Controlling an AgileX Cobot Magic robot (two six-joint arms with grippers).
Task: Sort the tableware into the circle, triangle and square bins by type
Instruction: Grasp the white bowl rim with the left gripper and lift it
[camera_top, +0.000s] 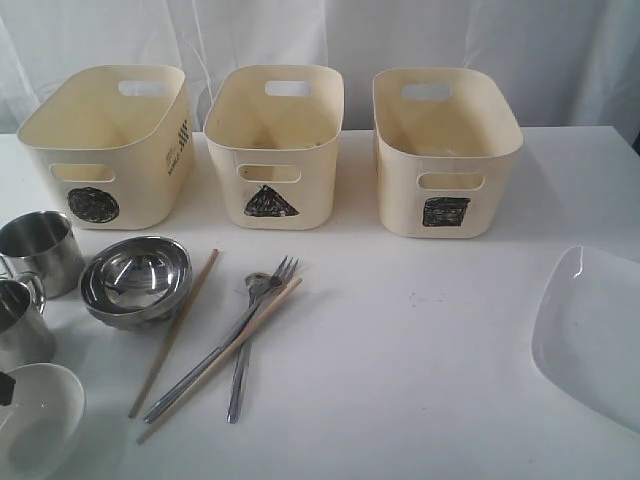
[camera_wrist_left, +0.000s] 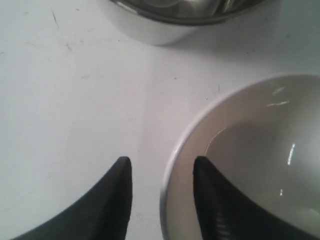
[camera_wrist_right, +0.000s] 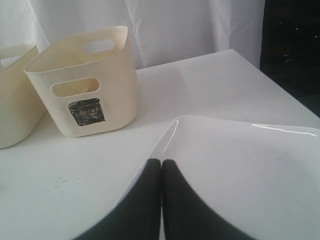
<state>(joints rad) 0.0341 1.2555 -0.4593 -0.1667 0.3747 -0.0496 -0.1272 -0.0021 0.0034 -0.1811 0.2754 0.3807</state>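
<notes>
1. Three cream bins are being shown in a row at the back of the white table (camera_top: 420, 330). The circle bin (camera_top: 105, 150) is on the left, the triangle bin (camera_top: 272, 150) in the middle and the square bin (camera_top: 445, 150) on the right.
2. Two steel mugs (camera_top: 40, 250) are being seen at the left edge of the exterior view. The steel bowl (camera_top: 135, 280) is just beside them, in front of the circle bin.
3. Two wooden chopsticks (camera_top: 175, 330), a fork (camera_top: 284, 268) and a spoon (camera_top: 238, 375) are being seen lying crossed in a loose bundle in front of the triangle bin.
4. The small white bowl (camera_wrist_left: 250, 160) is being straddled at its rim by the left gripper (camera_wrist_left: 162, 160). The fingers (camera_wrist_left: 117, 200) are being held apart, one inside the bowl and one outside over the table, with a gap showing beside the rim.
5. The white plate (camera_wrist_right: 240, 175) is being seen flat on the table, in front and to the right of the square bin. The right gripper (camera_wrist_right: 161, 162) is being held well above the table with its fingers pressed together. They are not touching the plate.
</notes>
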